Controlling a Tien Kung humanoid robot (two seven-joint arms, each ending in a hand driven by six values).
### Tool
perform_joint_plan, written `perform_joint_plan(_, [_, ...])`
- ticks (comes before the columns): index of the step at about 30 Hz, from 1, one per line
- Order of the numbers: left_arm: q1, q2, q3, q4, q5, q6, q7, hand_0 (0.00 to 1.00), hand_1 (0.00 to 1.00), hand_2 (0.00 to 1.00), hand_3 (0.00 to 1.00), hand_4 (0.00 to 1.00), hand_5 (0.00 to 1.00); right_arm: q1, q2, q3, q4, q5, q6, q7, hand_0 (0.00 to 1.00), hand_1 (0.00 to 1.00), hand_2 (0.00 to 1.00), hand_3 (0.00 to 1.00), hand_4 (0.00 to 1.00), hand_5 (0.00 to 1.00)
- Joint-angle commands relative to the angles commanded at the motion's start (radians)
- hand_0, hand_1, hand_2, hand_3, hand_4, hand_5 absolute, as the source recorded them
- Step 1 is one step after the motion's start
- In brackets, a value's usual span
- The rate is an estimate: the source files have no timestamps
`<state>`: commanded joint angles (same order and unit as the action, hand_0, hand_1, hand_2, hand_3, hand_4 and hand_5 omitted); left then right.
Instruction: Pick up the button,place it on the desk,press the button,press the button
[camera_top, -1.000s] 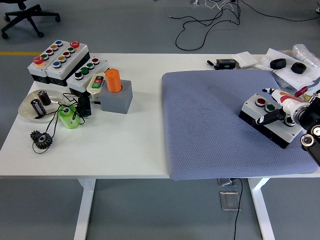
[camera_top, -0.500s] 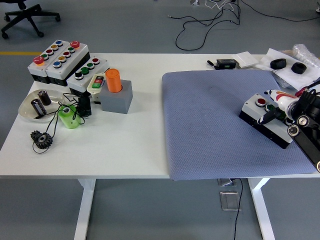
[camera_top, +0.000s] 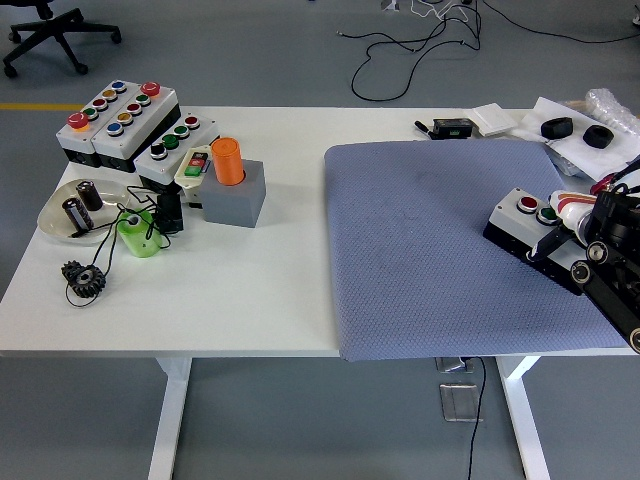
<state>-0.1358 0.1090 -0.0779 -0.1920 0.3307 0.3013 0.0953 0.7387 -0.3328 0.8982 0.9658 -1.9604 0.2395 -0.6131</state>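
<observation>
No legible text, labels, brands or numbers anywhere; markings on the button boxes too small to read.

A smooth grey concrete floor fills the room around a white rectangular table on white metal legs. A black wheeled office chair base stands at the top left beside a yellow floor line. Loose black cables trail across the floor beyond the table's far edge.
</observation>
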Motion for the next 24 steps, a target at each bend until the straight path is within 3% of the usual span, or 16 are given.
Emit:
perform_joint_plan(3, [0.0, -0.001, 0.0, 0.0, -0.004, 0.001, -0.001, 0.599, 0.518, 0.49, 0.446, 0.274, 0.971, -0.013, -0.034, -0.011, 0.002, 0.033, -0.057, 0.026, 0.269, 0.191, 0.218, 0.347, 0.806, 0.074])
perform_joint_plan(5, [0.0, -0.001, 0.0, 0.001, -0.004, 0.001, -0.001, 0.599, 0.518, 0.49, 0.446, 0.274, 0.971, -0.014, -0.039, -0.013, 0.004, 0.039, -0.066, 0.031, 0.269, 0.191, 0.218, 0.347, 0.806, 0.074])
perform_joint_plan(6, [0.0, -0.001, 0.001, 0.001, -0.002, 0.001, 0.0, 0.599, 0.518, 0.49, 0.446, 0.273, 0.971, -0.024, -0.059, -0.022, 0.024, 0.053, -0.093, 0.061, 0.141, 0.048, 0.132, 0.301, 0.68, 0.002])
perform_joint_plan(15, [0.002, -0.002, 0.007, 0.002, -0.006, 0.001, 0.0, 0.599, 0.519, 0.491, 0.446, 0.272, 0.97, -0.059, -0.182, -0.091, 0.149, 0.055, -0.277, 0.316, 0.107, 0.025, 0.115, 0.297, 0.631, 0.002])
perform_joint_plan(16, [0.004, -0.002, 0.009, 0.002, -0.006, 0.001, 0.0, 0.599, 0.519, 0.491, 0.446, 0.272, 0.97, -0.059, -0.214, -0.114, 0.179, 0.049, -0.302, 0.358, 0.107, 0.025, 0.115, 0.297, 0.631, 0.002])
perform_joint_plan(21, [0.009, -0.002, 0.019, 0.003, -0.011, 0.001, 0.001, 0.598, 0.52, 0.492, 0.447, 0.272, 0.972, -0.034, -0.296, -0.211, 0.27, 0.039, -0.288, 0.565, 0.095, 0.01, 0.108, 0.295, 0.602, 0.027])
perform_joint_plan(24, [0.011, -0.001, 0.023, 0.003, -0.011, 0.001, 0.002, 0.598, 0.52, 0.492, 0.447, 0.272, 0.972, -0.019, -0.317, -0.271, 0.319, 0.025, -0.27, 0.655, 0.095, 0.01, 0.108, 0.295, 0.602, 0.027])
